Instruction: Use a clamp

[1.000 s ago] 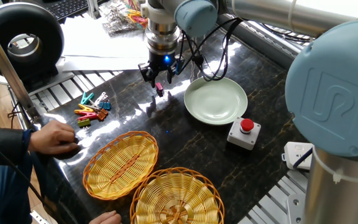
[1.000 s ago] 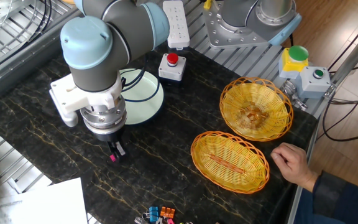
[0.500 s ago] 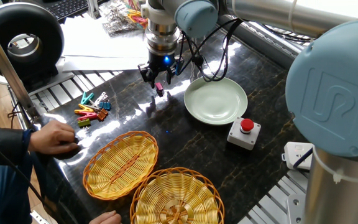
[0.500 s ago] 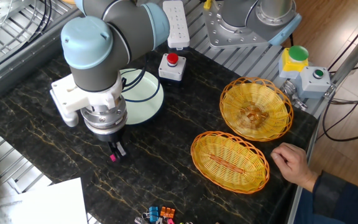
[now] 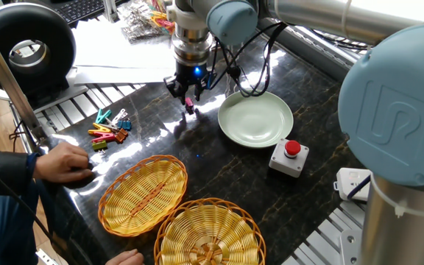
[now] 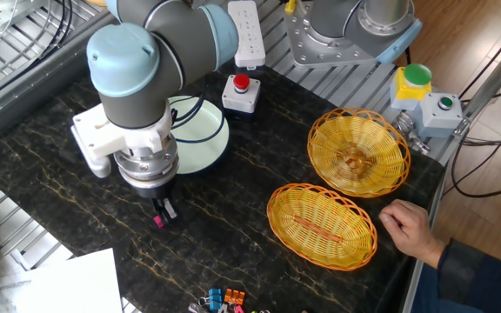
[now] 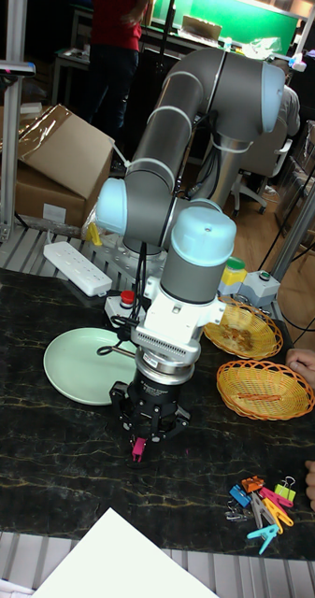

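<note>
A tiny pink clamp (image 5: 189,104) (image 6: 159,217) (image 7: 137,450) hangs point-down between the fingers of my gripper (image 5: 188,97) (image 6: 161,209) (image 7: 141,439), which is shut on it. The clamp is held just above the dark marble table, left of the pale green plate (image 5: 255,119) (image 6: 197,139) (image 7: 80,365). Its lower tip looks close to the tabletop; whether it touches I cannot tell.
A heap of coloured clips (image 5: 109,128) (image 6: 223,299) (image 7: 263,505) lies near a person's hand (image 5: 65,162) (image 6: 407,228). Two wicker baskets (image 5: 143,194) (image 6: 358,152) stand at the table's edge. A red button box (image 5: 288,157) (image 6: 241,92) sits by the plate. White paper (image 6: 68,283) lies nearby.
</note>
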You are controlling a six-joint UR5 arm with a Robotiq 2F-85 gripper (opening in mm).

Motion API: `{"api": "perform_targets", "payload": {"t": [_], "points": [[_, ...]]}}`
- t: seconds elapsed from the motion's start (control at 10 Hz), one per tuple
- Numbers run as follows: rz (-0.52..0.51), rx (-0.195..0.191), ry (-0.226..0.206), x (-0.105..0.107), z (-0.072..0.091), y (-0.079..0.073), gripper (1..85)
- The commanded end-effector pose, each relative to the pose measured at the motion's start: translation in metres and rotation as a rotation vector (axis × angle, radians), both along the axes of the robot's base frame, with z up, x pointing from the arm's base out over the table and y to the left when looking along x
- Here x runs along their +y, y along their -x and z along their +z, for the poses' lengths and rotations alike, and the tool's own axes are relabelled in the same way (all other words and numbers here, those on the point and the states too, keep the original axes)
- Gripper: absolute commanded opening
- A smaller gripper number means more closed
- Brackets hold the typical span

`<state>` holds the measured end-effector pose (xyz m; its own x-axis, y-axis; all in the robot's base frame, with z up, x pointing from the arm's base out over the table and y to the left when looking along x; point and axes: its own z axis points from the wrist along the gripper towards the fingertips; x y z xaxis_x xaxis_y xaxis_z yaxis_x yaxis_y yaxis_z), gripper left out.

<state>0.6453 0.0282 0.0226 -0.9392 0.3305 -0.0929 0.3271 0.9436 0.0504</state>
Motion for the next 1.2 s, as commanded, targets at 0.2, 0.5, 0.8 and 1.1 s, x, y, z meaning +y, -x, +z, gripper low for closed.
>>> {"api": "perform_targets", "payload": {"t": [0.2, 0.5, 0.8, 1.1], "points": [[0.004, 0.01, 0.005, -0.004, 0.013, 0.005, 1.0], [0.043, 0.026, 0.043, -0.024, 0.024, 0.01, 1.0], [0.007, 0.101, 0.043, -0.028, 0.04, 0.039, 1.0], [-0.123, 0.181, 0.059, -0.033, 0.051, 0.074, 1.0]]}}
